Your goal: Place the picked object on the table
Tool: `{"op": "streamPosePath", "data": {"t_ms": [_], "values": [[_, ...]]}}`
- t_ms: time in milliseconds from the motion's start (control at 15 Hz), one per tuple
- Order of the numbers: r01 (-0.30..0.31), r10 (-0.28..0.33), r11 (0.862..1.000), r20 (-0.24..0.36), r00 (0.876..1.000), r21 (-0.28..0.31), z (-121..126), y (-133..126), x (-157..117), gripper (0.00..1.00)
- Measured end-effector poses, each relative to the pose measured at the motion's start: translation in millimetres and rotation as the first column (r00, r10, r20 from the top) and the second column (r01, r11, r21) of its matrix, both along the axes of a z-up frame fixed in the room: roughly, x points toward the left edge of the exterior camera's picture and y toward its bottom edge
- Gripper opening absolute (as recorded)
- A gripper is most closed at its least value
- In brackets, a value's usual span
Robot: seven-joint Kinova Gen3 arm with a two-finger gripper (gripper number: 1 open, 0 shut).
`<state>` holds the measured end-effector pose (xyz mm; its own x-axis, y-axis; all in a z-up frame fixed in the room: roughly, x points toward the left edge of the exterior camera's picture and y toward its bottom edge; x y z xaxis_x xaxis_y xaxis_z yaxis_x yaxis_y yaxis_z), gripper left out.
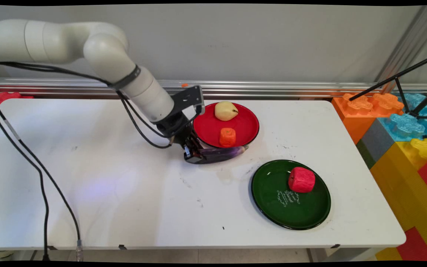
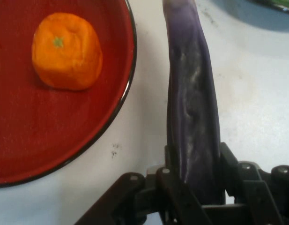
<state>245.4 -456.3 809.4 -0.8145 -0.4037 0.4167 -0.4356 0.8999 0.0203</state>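
A long purple eggplant (image 1: 222, 153) is held above the white table (image 1: 124, 185), just in front of the red plate (image 1: 208, 128). My gripper (image 1: 195, 155) is at the eggplant's left end, shut on it. In the hand view the eggplant (image 2: 191, 108) runs up from between the fingers (image 2: 174, 187), with the red plate's rim (image 2: 128, 89) to its left. On the red plate sit an orange (image 1: 227, 137) (image 2: 67, 50) and a pale yellow pear (image 1: 225, 110).
A dark green plate (image 1: 272, 200) at the front right carries a red apple-like fruit (image 1: 301, 179). Large coloured building blocks (image 1: 402, 141) stand beyond the table's right edge, with a black tripod (image 1: 413, 89) over them. Black cables (image 1: 43, 178) hang at the left.
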Motion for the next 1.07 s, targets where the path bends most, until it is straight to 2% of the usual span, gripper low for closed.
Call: {"op": "streamPosePath", "data": {"t_ms": [533,1067], "values": [[-0.002,0.002,1.000,-0.002,1.000,-0.023,-31.0,3.4,0.0,0.00],[0.003,-0.004,0.999,-0.013,1.000,-0.042,-39.7,4.4,-2.7,0.00]]}}
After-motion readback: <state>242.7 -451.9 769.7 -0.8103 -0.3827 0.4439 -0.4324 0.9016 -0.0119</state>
